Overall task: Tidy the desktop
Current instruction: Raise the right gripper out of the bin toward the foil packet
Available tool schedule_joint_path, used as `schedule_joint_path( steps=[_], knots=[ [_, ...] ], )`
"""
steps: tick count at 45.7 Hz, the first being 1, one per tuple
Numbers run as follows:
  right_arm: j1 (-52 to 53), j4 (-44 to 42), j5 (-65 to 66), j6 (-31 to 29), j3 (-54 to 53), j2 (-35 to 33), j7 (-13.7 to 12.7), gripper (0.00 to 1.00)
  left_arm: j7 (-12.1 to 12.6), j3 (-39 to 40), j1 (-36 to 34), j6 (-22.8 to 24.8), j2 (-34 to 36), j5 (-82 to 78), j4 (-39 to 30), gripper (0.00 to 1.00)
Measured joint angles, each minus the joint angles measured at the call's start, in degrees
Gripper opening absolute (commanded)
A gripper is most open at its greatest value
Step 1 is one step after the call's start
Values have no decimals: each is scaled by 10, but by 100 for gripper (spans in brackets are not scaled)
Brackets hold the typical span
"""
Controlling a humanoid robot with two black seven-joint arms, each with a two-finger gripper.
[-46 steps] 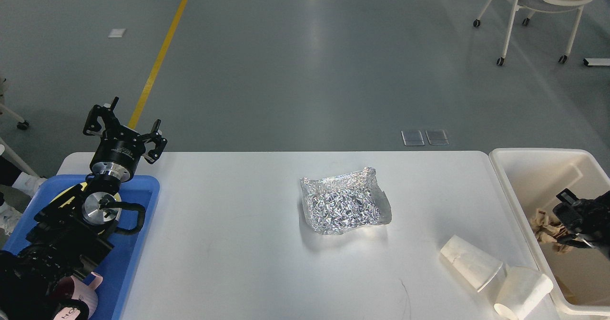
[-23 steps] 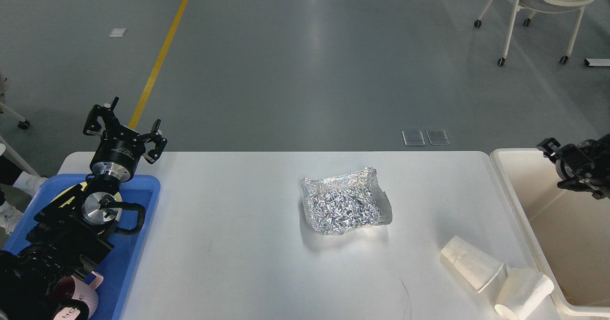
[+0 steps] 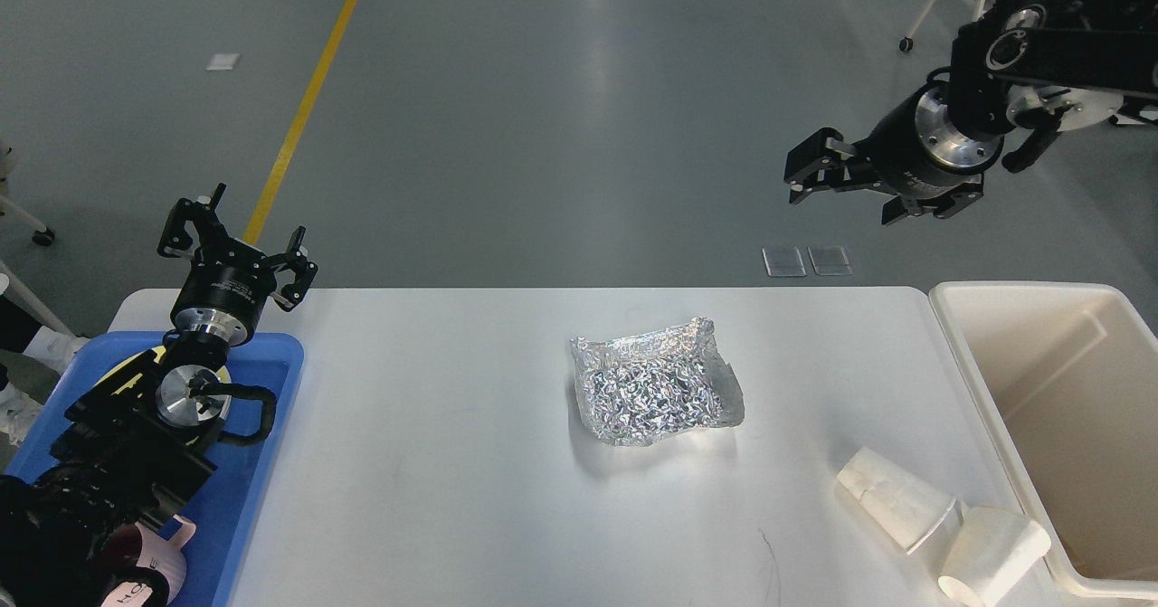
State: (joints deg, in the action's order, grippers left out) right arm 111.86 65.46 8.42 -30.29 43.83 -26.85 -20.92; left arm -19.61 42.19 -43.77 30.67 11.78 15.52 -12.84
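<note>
The right hand (image 3: 837, 173) has risen out of the cream bin (image 3: 986, 381), now high above the desktop (image 3: 452, 462), apparently empty.

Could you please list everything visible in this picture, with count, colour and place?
desktop: one, white, fills the lower half.
foil sheet: one, crumpled silver, mid desktop.
paper cups: two, white, lying on their sides near the right front edge, by the bin.
bin: one, cream-white, right of the desktop.
tray: one, blue, on the left end.
mug: one, pink, in the tray's near part, partly hidden.
chair: one, white, far right on the floor, mostly hidden.
floor line: one, yellow, far left.
left pincer: black, open, above the tray's far edge.
right pincer: black, open, raised high at the upper right.
</note>
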Motion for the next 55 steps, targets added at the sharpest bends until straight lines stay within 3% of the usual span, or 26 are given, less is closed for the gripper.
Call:
schedule_joint_path(
  steps=[11,21,37,46,55],
  knots=[
    [169,199,-16,-43,29,58,0,100,0,0,0,0,0,0,0,99],
    [204,234,-38,-36,41,69,-1,100,0,1,0,0,0,0,0,100],
    [45,166,-33,74,105,58,1,100,0,1,0,0,0,0,0,99],
    [-84,144,-34,174,91,57,6,100,0,1,0,0,0,0,0,100],
    [-162,133,-33,214,35,79,20,100,0,1,0,0,0,0,0,100]
  ],
)
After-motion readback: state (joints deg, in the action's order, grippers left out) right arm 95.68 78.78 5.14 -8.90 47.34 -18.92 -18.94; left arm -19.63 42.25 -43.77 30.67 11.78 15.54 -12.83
